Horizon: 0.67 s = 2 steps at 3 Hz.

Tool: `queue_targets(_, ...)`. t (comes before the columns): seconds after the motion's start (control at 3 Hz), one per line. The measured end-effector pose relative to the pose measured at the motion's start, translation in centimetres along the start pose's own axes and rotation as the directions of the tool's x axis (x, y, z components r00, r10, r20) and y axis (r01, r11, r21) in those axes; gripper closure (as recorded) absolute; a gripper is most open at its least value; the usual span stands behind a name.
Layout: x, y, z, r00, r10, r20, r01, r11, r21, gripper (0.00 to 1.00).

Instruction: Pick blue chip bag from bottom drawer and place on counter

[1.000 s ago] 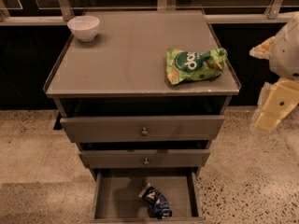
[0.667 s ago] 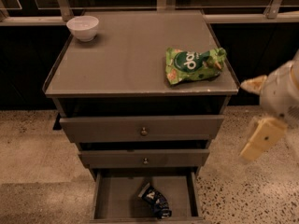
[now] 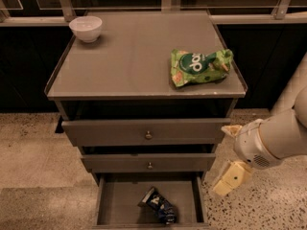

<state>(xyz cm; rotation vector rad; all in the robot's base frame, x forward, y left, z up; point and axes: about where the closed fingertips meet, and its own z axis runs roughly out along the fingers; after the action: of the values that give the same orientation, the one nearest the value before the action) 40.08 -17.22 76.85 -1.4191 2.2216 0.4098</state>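
The blue chip bag [image 3: 158,206] lies crumpled on the floor of the open bottom drawer [image 3: 119,201], right of its middle. The grey counter [image 3: 129,56] tops the cabinet. My gripper [image 3: 231,155] hangs at the right of the cabinet, level with the middle drawer, above and to the right of the bag. Its cream fingers [image 3: 230,178] are spread open and hold nothing. It is apart from the bag and the drawer.
A green snack bag [image 3: 199,66] lies on the counter's right front part. A white bowl [image 3: 86,28] stands at its back left corner. Two shallower drawers with knobs [image 3: 148,134] sit slightly pulled out above the bottom drawer. Speckled floor surrounds the cabinet.
My gripper has moved down and to the left, from beside the counter's edge to beside the middle drawer. The bags and drawers have not moved.
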Motion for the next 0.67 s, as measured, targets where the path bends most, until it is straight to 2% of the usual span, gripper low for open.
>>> queue_targets(0.33, -0.2, 0.4, -0.1, 1.0, -0.002, 0.004, 0.002, 1.0, 0.008, 0.0)
queue_targets(0.67, 2.0, 2.3, 3.3, 0.998, 0.04, 0.059, -0.039, 0.9992, -0.007, 0.0)
